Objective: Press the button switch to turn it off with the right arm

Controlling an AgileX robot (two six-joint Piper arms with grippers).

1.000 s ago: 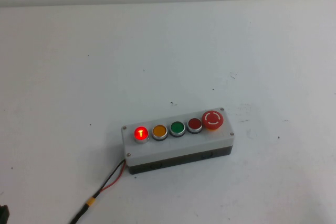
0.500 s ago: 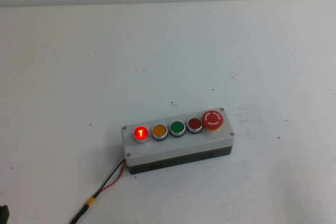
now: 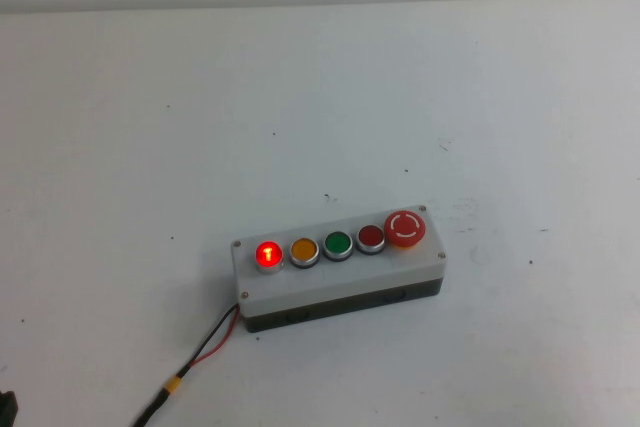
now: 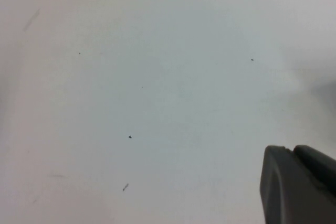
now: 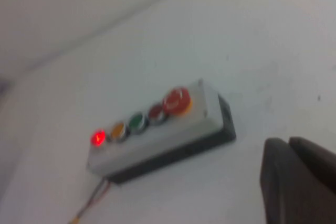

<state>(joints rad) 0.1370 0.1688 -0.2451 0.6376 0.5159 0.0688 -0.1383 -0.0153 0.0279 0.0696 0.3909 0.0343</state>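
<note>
The button switch [image 3: 268, 255] glowed red at the left end of a row of five on the grey box [image 3: 340, 282], which sat lower centre in the high view on the white table [image 3: 320, 97]. It was a small, rigid, spring-loaded cap: probably needing a short, straight downward press on its centre, not a grip. The box looked light and might slide under an off-centre push. The red and black wires [image 3: 205, 352] left its lower left corner.

The right gripper [image 5: 299, 182] showed only as a dark corner piece in the right wrist view, well apart from the box; whether its fingers were open or closed could not be told. The left gripper [image 4: 296, 184] was likewise cut off over bare table, state unclear. Neither arm appeared in the high view.
</note>
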